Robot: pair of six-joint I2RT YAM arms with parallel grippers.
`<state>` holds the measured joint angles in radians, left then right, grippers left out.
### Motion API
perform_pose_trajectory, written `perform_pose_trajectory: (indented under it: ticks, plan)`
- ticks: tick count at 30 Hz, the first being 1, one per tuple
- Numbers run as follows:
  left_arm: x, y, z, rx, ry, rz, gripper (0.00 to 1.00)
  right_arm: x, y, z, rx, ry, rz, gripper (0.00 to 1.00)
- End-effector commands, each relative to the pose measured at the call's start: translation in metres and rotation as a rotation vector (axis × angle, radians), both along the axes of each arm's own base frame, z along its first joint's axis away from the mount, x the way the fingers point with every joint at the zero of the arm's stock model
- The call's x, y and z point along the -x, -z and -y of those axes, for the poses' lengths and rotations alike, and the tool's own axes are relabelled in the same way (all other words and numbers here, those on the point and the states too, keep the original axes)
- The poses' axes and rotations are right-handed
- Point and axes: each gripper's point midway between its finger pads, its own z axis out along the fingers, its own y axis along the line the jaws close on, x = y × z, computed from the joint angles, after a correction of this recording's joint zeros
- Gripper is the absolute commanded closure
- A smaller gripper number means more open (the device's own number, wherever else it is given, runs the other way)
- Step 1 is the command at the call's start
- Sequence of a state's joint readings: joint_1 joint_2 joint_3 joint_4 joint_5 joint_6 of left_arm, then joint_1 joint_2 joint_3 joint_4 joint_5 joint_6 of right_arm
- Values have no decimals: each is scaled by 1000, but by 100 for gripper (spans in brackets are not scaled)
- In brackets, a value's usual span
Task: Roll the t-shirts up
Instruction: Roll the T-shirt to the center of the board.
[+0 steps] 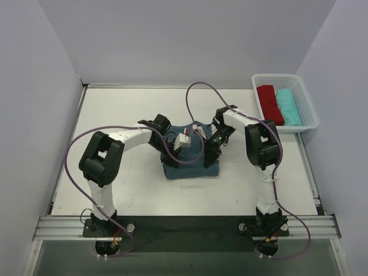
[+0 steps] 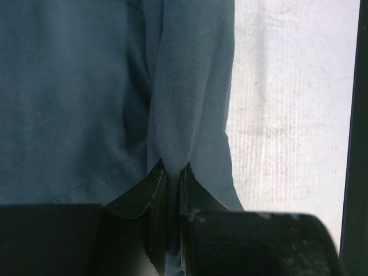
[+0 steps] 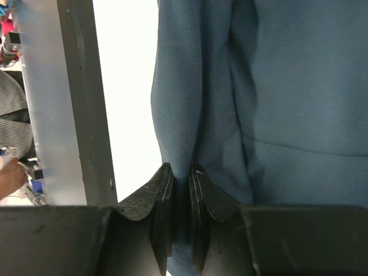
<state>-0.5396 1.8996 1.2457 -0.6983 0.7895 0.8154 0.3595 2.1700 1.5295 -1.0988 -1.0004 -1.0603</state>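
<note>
The slate-blue t-shirt (image 1: 192, 167) lies bunched into a thick folded bundle in the middle of the table. Both grippers are down on its near part. My left gripper (image 1: 181, 144) is shut on a raised fold of the blue cloth (image 2: 190, 98), the cloth pinched between its black fingers (image 2: 146, 192). On the other side, my right gripper (image 1: 211, 148) is shut on another fold of the same shirt (image 3: 190, 103), near its edge. A red t-shirt (image 1: 269, 102) and a turquoise t-shirt (image 1: 288, 106) lie rolled in the basket.
A white slatted basket (image 1: 305, 95) stands at the back right corner. White walls close in the table (image 1: 126, 190) on three sides. The black rail (image 3: 86, 115) of the near edge shows in the right wrist view.
</note>
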Motion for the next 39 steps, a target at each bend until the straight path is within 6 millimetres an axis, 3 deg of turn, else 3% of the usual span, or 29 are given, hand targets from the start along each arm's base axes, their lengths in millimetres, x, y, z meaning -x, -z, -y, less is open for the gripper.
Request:
perform_pose_trajectory:
  ticks: [1, 6, 11, 14, 19, 20, 22, 23, 24, 25, 26, 27, 28, 29, 30, 31, 34, 39]
  plan:
    - [-14, 8, -25, -75, -66, -62, 99, -1, -10, 23, 121, -20, -100, 89]
    - [-20, 12, -31, -77, -78, -72, 97, -12, -8, 23, 169, 0, -168, 89]
    - [-23, 22, -40, -124, -101, -44, 74, -16, 5, 25, 239, -24, -198, 87]
    - [-30, 14, -46, -130, -125, 3, 63, -16, 9, 25, 274, -32, -223, 87]
    - [-55, -44, -53, -68, -197, 151, 55, -16, 12, 20, 304, -70, -225, 87]
    - [-64, -69, -52, -38, -215, 246, 52, -16, 11, 20, 311, -80, -224, 87]
    - [-65, -79, -51, -26, -256, 332, 38, -18, 12, 18, 308, -91, -224, 87]
    - [-73, -102, -43, 0, -281, 477, 27, -16, 12, 18, 313, -97, -243, 87]
    - [-59, -85, -46, -22, -271, 497, 25, -18, 12, 18, 319, -99, -240, 87]
    - [-52, -81, -42, -27, -257, 555, 24, -18, 13, 19, 327, -95, -244, 86]
    - [-56, -104, -32, 38, -260, 702, 21, -19, 13, 19, 325, -93, -243, 87]
    - [-45, -102, -22, 22, -243, 785, 18, -19, 13, 18, 320, -88, -247, 86]
    - [-23, -69, -26, -14, -209, 789, 16, -19, 12, 18, 317, -88, -245, 86]
    - [-26, -88, -17, 59, -226, 911, 13, -19, 14, 19, 324, -85, -254, 86]
    - [-11, -82, -8, 44, -202, 979, 10, -19, 15, 19, 330, -84, -258, 86]
    - [3, -61, -13, 25, -173, 998, 10, -19, 15, 19, 334, -82, -260, 86]
    - [11, -65, -2, 40, -176, 1167, 9, -19, 17, 19, 341, -78, -265, 86]
    - [14, -43, -2, 18, -157, 1251, 9, -19, 18, 20, 347, -74, -270, 85]
